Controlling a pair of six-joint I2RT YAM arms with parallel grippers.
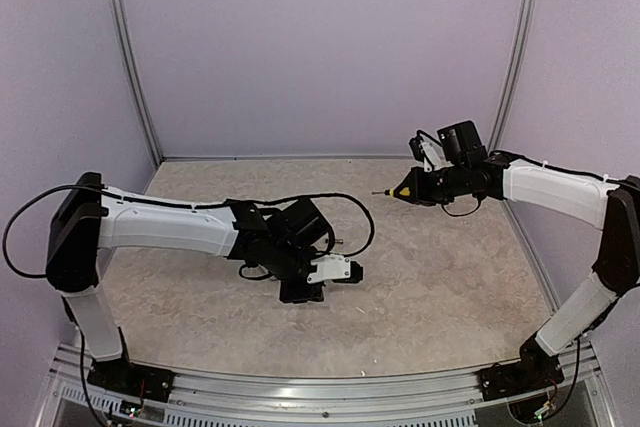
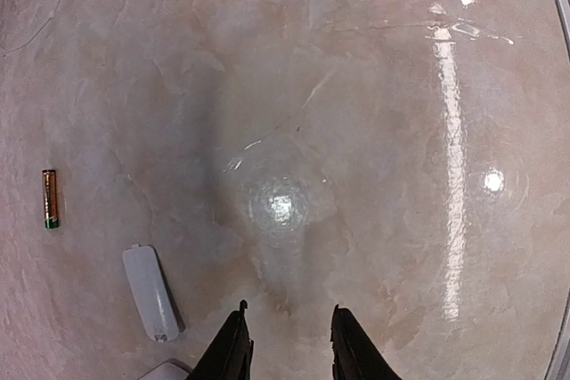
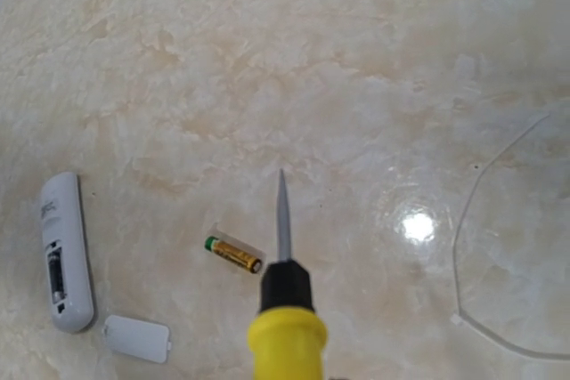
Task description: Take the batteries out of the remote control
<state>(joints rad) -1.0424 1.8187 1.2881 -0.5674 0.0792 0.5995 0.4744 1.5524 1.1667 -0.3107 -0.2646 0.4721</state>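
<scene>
In the right wrist view the white remote control [image 3: 67,251] lies face down at the left. Its battery bay is open and dark inside, and I cannot tell what it holds. A brassy-gold battery [image 3: 233,254] lies loose on the table; it also shows as the battery [image 2: 50,198] in the left wrist view. My right gripper [image 1: 428,187] is shut on a yellow-handled screwdriver [image 3: 285,331], held above the table with its tip pointing left. My left gripper [image 2: 289,313] hangs low over bare table, open, with nothing between its fingers.
The small white cover [image 3: 135,337] lies beside the remote's near end; the cover [image 2: 151,293] sits left of my left fingers. A thin cable loop [image 3: 463,255] lies at the right. Lilac walls with metal rails [image 1: 135,67] enclose the marbled table [image 1: 450,277].
</scene>
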